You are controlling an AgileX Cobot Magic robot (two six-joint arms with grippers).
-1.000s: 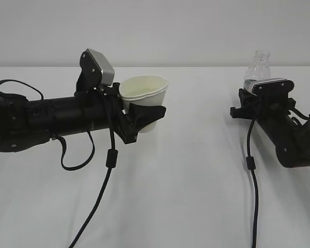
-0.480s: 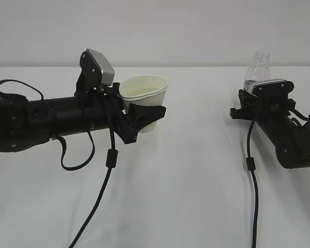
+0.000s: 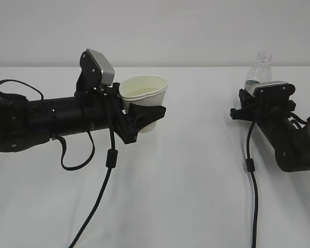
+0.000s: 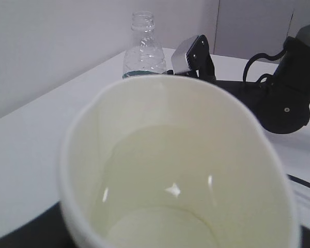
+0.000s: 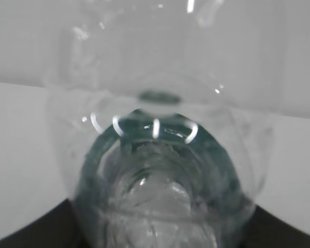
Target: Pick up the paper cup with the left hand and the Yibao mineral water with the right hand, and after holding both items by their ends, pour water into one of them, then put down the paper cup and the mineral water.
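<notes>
The white paper cup [image 3: 144,93] is clamped low on its body in my left gripper [image 3: 144,116], held upright above the table with clear water inside. It fills the left wrist view [image 4: 181,155] and hides the fingers there. The Yibao mineral water [image 3: 261,64] stands upright at the far right with no cap, its lower body hidden behind my right gripper [image 3: 254,103], which is shut on it near the table. The bottle's green label and ribbed body fill the right wrist view [image 5: 160,170]. The bottle also shows in the left wrist view [image 4: 143,49].
The white table [image 3: 186,181] runs back to a pale wall. Black cables [image 3: 109,155] hang from the left arm to the front edge, and one cable [image 3: 252,170] drops from the right arm. A wide gap lies between the two grippers.
My right arm has shifted slightly down and to the right, and the bottle's neck moved a little right with it. The left arm and the cup have not moved.
</notes>
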